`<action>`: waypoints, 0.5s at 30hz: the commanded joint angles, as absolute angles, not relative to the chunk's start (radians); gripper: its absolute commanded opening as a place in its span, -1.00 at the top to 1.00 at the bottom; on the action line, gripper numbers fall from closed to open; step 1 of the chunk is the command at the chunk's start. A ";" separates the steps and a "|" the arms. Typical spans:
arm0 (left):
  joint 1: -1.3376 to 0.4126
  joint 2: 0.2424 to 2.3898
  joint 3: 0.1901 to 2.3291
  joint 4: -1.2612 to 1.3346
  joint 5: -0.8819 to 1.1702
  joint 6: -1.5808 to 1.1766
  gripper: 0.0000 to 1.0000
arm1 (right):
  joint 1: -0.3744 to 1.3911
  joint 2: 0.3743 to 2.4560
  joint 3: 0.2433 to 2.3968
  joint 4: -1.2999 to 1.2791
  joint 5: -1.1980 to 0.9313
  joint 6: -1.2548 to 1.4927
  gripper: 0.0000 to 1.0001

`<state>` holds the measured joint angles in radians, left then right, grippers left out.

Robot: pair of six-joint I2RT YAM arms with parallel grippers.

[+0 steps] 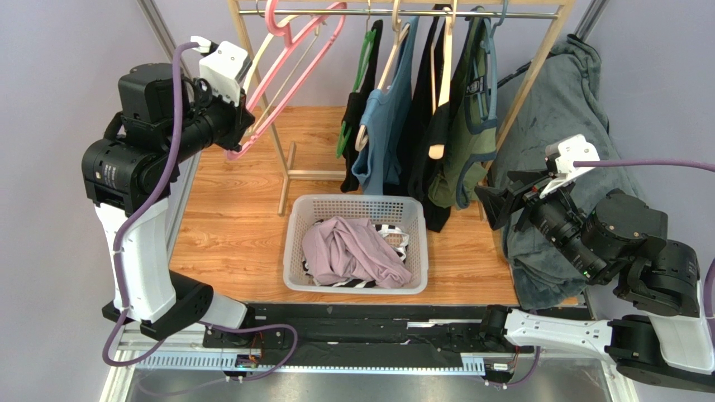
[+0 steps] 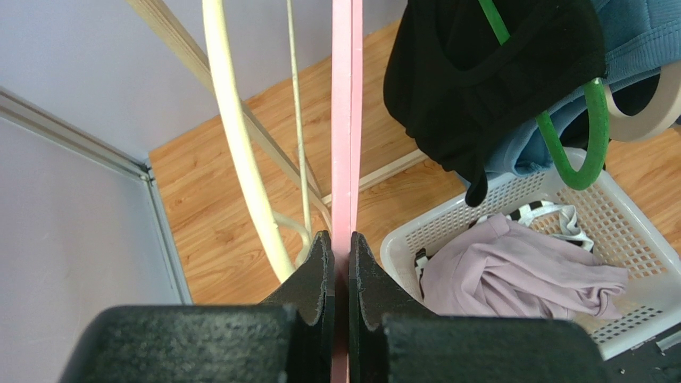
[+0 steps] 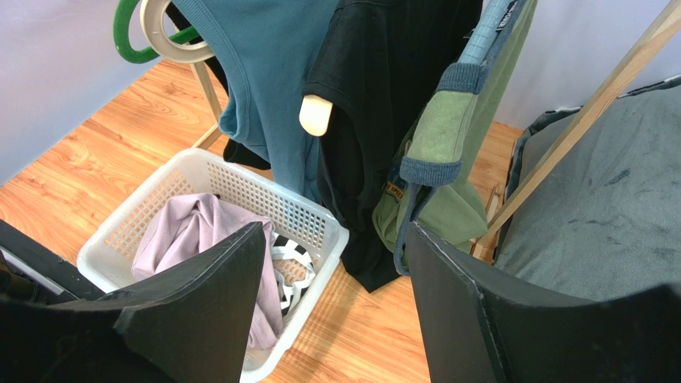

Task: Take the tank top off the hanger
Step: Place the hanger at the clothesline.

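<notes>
Left fingers point(image 2: 324, 259) are clenched on the lower bar of the pink hanger point(image 2: 346, 120). The bar runs straight up out of the gap between them, pinched close to the tips. The hanger carries no cloth. In the top view its hook sits up at the rail point(image 1: 403, 12) and its body hangs pulled aslant toward the fingers.

Right fingers point(image 3: 232, 271) are released, spread wide, nothing between them. They face the hung clothes.

A mauve garment point(image 1: 352, 251) lies crumpled in the white basket point(image 1: 294, 243), below and to the right of the left fingers, below and ahead of the right ones. Judged to be the tank top, already off. Its cut cannot be read from the heap.

Step in hand, as judged: let the bare hanger go.
- Ease the bar back until it hangs plumb under the rail before the fingers part. Released aslant, it would likely swing.
- Open fully, then back out along the line of the fingers so the pads do not drag the bar.
- The cream hanger point(image 2: 232, 120) runs just beside the outer left finger, so keep sideways motion small.
- A blue top point(image 3: 256, 72) hangs above and ahead of the right fingers. If it is next, approach from below the hem.
</notes>
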<state>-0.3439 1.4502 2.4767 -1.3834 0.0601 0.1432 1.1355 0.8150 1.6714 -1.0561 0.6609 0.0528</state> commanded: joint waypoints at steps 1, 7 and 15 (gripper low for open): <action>-0.374 1.499 2.499 -1.483 0.002 0.111 1.00 | 1.132 0.816 1.658 -1.020 0.652 0.067 -0.40; -0.376 1.568 2.505 -1.480 0.003 0.051 1.00 | 1.132 0.785 1.625 -1.019 0.655 0.077 -0.39; -0.376 1.586 2.569 -1.442 0.002 0.020 1.00 | 1.132 0.758 1.600 -1.025 0.646 0.078 -0.37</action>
